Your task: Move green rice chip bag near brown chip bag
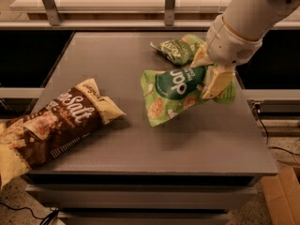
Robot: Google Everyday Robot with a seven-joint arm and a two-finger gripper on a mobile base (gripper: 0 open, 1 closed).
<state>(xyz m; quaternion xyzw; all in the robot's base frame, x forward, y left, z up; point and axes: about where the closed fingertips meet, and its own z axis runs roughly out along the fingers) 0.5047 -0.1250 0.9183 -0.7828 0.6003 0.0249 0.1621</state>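
The gripper (206,77), at the table's (117,55) right side, clamps its cream fingers (217,81) on the right end of the rice bag (178,95). The flat, glossy light-green bag juts left from the jaws, tilted, with a shadow beneath. The long, crinkled brown bag (56,123) lies well apart at the left edge, overhanging it. A small, wrinkled green bag (178,48) lies behind.

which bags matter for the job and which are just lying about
Job: green rice chip bag, gripped at its right end by the gripper; brown chip bag on the left.
Lying about: small green bag at the back.
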